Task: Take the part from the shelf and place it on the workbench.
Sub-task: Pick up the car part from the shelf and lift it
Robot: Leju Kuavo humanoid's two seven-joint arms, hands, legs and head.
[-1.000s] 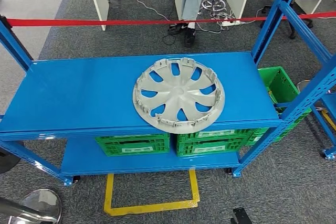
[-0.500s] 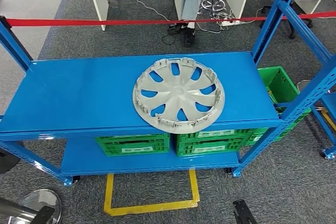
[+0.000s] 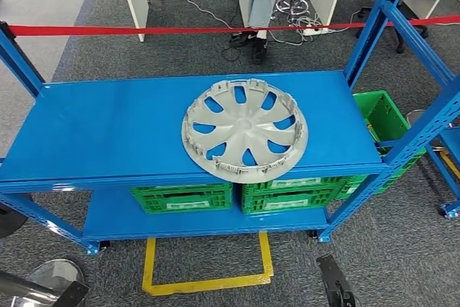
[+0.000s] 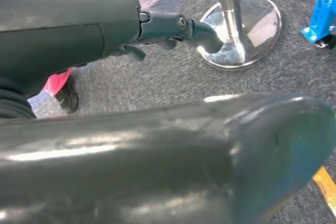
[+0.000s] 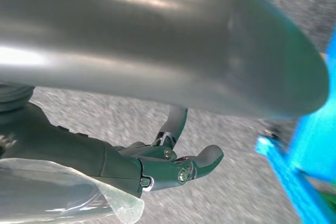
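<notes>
The silver plastic spoked wheel cover [image 3: 244,129] is lying overhanging the blue metal shelf's [image 3: 108,127] near edge; both robot hands, left robot hand [image 4: 174,27] and right robot hand [image 5: 174,163], are hanging empty, seemingly spread. A careless nudge risks tipping it off.

light: bright, even, from overhead; no hard shadows
shelf: flat blue metal shelf top [image 3: 108,127] shows soft sheen, no blown glare
left wrist: chrome round stanchion base [image 4: 241,24] has specular highlights; thick grey thumb [image 4: 158,161] close, soft, streaked reflections
right wrist: motion blur on grey carpet floor [image 5: 222,182]; blue shelf leg smeared
head: sharp, mild wide-angle bend at edges
</notes>
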